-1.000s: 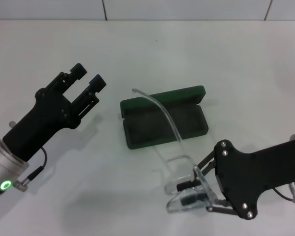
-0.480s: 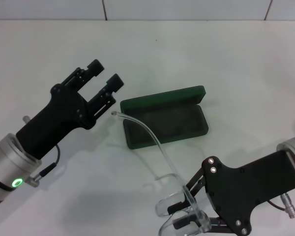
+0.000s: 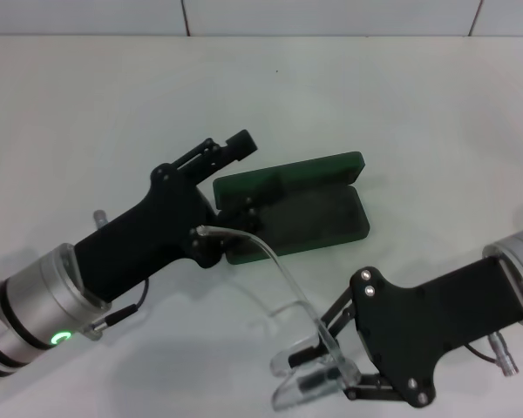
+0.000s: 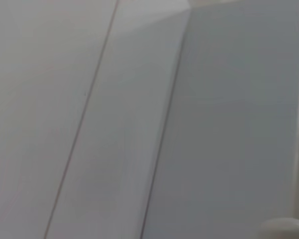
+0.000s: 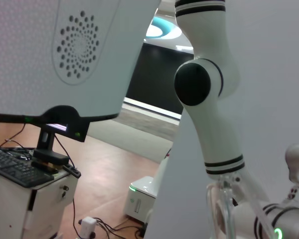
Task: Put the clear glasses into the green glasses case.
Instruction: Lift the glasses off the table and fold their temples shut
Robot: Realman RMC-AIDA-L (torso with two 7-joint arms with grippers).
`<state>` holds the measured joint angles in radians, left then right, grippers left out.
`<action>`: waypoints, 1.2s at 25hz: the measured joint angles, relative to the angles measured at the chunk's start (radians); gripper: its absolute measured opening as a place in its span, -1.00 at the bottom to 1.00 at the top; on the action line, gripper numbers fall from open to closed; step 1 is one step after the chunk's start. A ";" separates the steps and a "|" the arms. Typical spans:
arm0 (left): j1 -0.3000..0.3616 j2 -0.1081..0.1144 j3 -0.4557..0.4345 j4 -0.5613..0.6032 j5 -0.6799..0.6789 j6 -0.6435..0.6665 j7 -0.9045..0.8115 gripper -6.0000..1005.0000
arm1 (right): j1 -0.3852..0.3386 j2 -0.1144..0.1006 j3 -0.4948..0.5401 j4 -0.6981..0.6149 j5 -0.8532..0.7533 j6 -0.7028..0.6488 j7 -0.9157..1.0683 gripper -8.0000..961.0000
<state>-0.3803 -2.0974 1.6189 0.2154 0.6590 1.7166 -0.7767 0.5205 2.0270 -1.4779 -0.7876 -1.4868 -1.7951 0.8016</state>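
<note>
My right gripper (image 3: 327,373) is pinched shut on the front of the clear glasses (image 3: 307,366), near the green glasses case (image 3: 318,209) but lower down toward me, and one see-through arm of the glasses sticks up toward the case. The case lies open on the white table (image 3: 401,104). My left gripper (image 3: 237,174) is spread open, right over the case's left end.

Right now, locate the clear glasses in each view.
Head view: clear glasses low centre, in the right gripper; one arm reaches toward the green glasses case.
Left wrist view: not in it.
Right wrist view: apparently a clear sliver at the bottom.
Shared landmark: the glasses themselves.
</note>
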 joint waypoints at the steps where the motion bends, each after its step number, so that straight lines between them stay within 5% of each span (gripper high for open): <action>1: 0.000 -0.001 0.009 0.009 0.000 0.001 0.000 0.33 | 0.001 0.000 0.001 0.000 0.000 0.005 0.000 -0.74; 30: -0.021 0.012 0.019 0.052 0.001 0.012 0.036 0.33 | 0.007 0.001 -0.042 0.006 0.122 0.226 0.004 -0.74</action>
<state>-0.4008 -2.0851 1.6383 0.2673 0.6597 1.7284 -0.7411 0.5276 2.0279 -1.5202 -0.7818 -1.3648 -1.5690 0.8053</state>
